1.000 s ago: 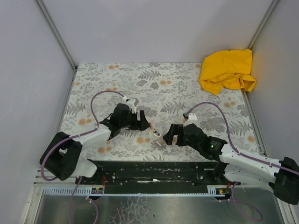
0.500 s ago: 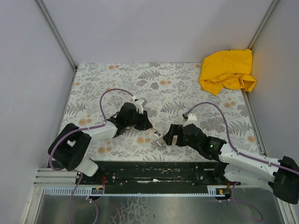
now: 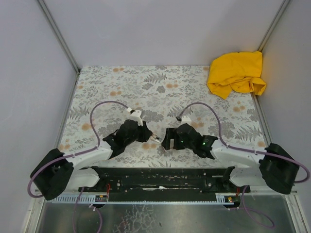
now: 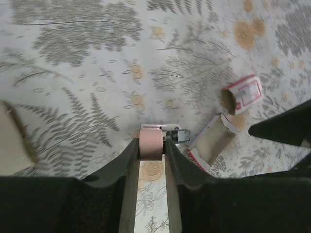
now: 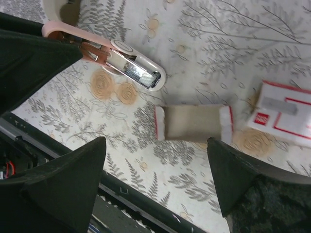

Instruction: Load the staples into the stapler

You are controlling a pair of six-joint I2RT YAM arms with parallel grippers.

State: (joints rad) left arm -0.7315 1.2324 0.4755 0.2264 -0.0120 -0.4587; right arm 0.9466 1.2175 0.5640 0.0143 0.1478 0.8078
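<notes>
Between the fingers (image 4: 127, 162) of the left gripper (image 4: 151, 141), the pink end of the stapler (image 4: 150, 145) shows; the white-and-silver metal head just beyond it shows too. To the right of the right gripper (image 5: 155, 141), the picture's edge cuts off the white-and-red box (image 5: 286, 119) (the grey strip (image 5: 279, 106) on it is perhaps print). From above, the stapler is too small to read.

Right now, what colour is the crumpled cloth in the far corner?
The cloth is yellow; the top external view shows it best.

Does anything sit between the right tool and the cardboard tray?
Nothing visible. The tray lies uncovered under the open right tool; the box sits beside it, and the stapler, gripped by the left tool, is off to the side.
</notes>
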